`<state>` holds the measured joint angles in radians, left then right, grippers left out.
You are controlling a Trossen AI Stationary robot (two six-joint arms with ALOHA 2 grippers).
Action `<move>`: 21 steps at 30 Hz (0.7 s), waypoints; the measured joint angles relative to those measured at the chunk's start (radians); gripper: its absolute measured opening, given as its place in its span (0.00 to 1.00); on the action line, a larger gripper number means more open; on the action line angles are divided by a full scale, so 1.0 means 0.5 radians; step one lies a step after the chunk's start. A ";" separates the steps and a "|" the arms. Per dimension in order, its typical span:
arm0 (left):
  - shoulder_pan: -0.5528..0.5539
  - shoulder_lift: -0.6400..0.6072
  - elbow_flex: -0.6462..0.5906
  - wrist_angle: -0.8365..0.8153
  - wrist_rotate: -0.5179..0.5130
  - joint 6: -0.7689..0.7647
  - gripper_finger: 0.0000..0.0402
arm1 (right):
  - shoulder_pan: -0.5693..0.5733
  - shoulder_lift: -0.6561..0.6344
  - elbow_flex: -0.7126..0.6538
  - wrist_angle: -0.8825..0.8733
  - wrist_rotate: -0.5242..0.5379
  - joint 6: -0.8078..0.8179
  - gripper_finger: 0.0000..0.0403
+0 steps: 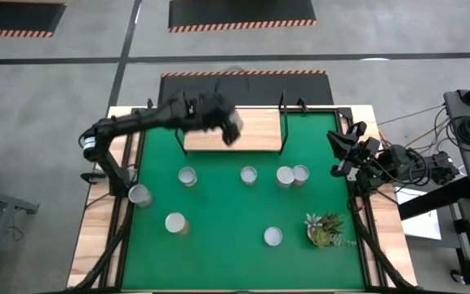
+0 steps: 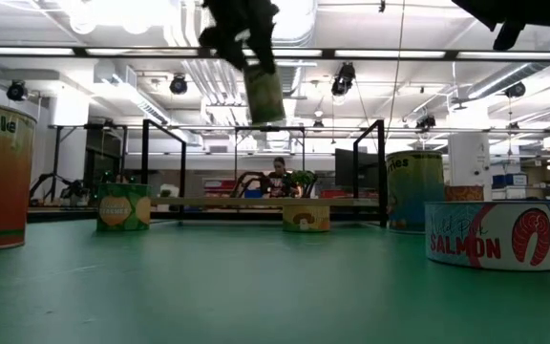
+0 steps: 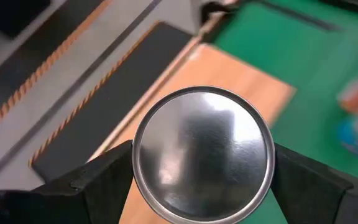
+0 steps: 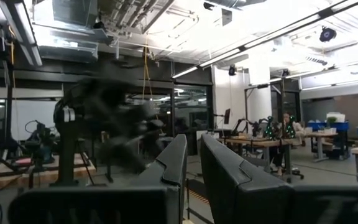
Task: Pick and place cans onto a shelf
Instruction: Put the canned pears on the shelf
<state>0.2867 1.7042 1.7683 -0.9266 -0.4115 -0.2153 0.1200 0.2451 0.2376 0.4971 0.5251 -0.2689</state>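
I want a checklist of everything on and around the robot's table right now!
Surface: green mat on a wooden table.
Job's things: shelf at the far edge; seven cans loose on the mat, such as one near the front; another can held above the shelf.
Clutter: small plant.
Grippers: left gripper shut on the can; right gripper parked over the mat's right edge, fingers nearly together.
Cables: bundle right of the table.
Surroundings: person seated far behind.
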 joint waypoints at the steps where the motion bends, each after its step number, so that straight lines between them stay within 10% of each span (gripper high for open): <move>1: 0.077 0.000 -0.010 0.001 0.026 -0.002 0.78 | 0.000 0.000 0.001 -0.003 0.000 -0.011 0.09; 21: 0.432 0.411 -0.057 0.205 0.177 0.011 0.78 | 0.000 -0.002 0.001 -0.014 0.002 -0.042 0.09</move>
<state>0.5026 1.9096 1.7397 -0.8244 -0.3231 -0.2100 0.1200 0.2443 0.2379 0.4900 0.5262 -0.2900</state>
